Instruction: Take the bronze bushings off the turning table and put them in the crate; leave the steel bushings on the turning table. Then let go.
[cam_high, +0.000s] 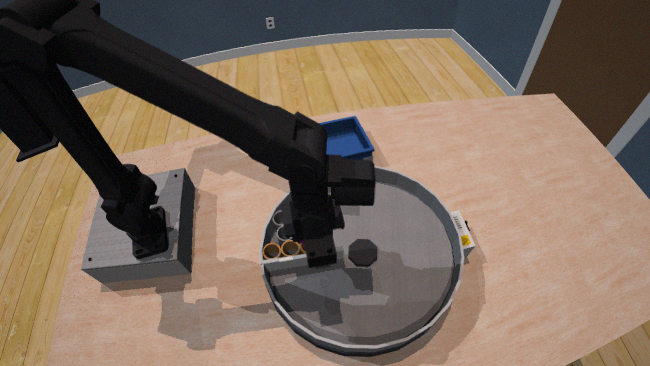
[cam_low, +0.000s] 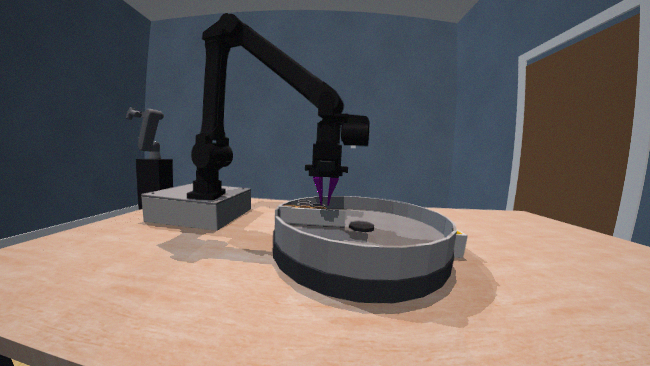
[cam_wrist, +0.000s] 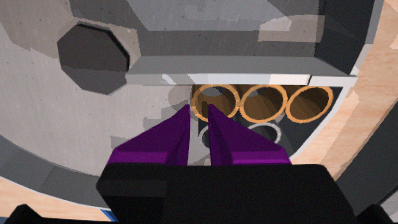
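Three bronze bushings (cam_wrist: 227, 107) (cam_wrist: 262, 107) (cam_wrist: 309, 105) stand side by side in a walled pocket at the left rim of the grey turning table (cam_high: 457, 260) (cam_low: 360, 250) (cam_wrist: 50, 115). Two of them (cam_high: 271, 251) (cam_high: 289, 248) show in the top view; the third is hidden under the gripper. Steel bushings (cam_high: 278, 218) (cam_wrist: 270, 128) lie just behind them in the same pocket. My gripper (cam_wrist: 199, 111) (cam_low: 325, 197) points straight down with its purple fingertips at the innermost bronze bushing's rim. The fingers stand a narrow gap apart and I see nothing held. The blue crate (cam_high: 345, 135) sits behind the turning table, partly hidden by the arm.
A black octagonal hub (cam_high: 362, 251) (cam_low: 361, 226) (cam_wrist: 92, 57) marks the turning table's centre. A grey divider wall (cam_wrist: 225, 65) closes the pocket. The arm's grey base block (cam_high: 170, 200) stands to the left. A small box with a yellow label (cam_high: 465, 235) sits at the table's right rim.
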